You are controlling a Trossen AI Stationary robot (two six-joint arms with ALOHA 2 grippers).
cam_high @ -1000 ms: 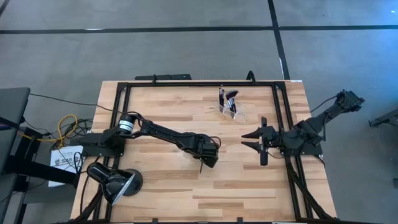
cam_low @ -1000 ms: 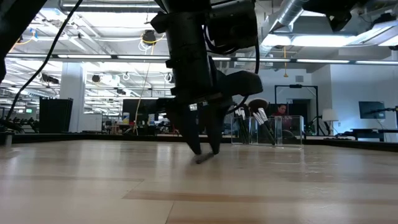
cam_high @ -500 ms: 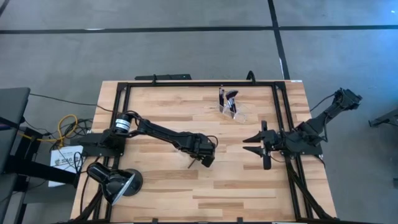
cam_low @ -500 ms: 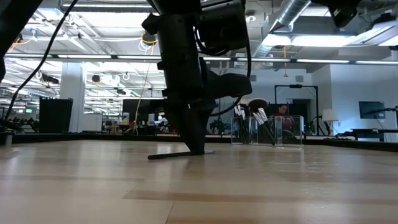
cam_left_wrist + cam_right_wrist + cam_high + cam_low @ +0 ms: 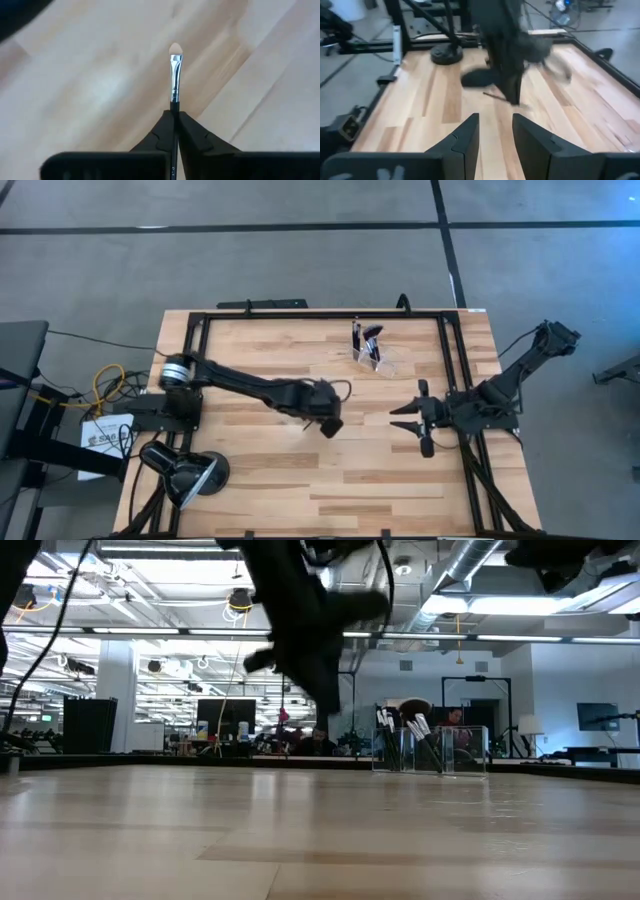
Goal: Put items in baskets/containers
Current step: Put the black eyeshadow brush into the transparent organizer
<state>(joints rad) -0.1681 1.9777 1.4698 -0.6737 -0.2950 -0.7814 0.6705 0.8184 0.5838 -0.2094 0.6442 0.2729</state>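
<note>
My left gripper (image 5: 328, 427) hangs above the middle of the wooden table, shut on a thin dark makeup brush (image 5: 174, 75) that has a silver ferrule and a pale tip. In the low view the left gripper (image 5: 326, 698) is well above the tabletop. The clear container (image 5: 371, 357) stands on its base near the far edge and holds several brushes upright (image 5: 415, 730). My right gripper (image 5: 393, 420) waits open to the right of centre, with nothing between its fingers (image 5: 470, 137). My left gripper pinches the brush's dark handle (image 5: 174, 106) between its two fingers, just behind the silver ferrule. The fingers come from above and lie across the brush. The brush is lifted clear of the table and sticks out sideways from the fingertips (image 5: 496, 96).
A black dome lamp (image 5: 187, 471) sits at the table's near left corner. A black metal frame (image 5: 320, 314) runs along the table's edges. Bare wood lies between the left gripper and the container.
My left gripper has shut on the brush that lay on the table, then risen with it and moved a little toward the far edge. The brush has gone from lying flat on the wood to hanging clear above it.
</note>
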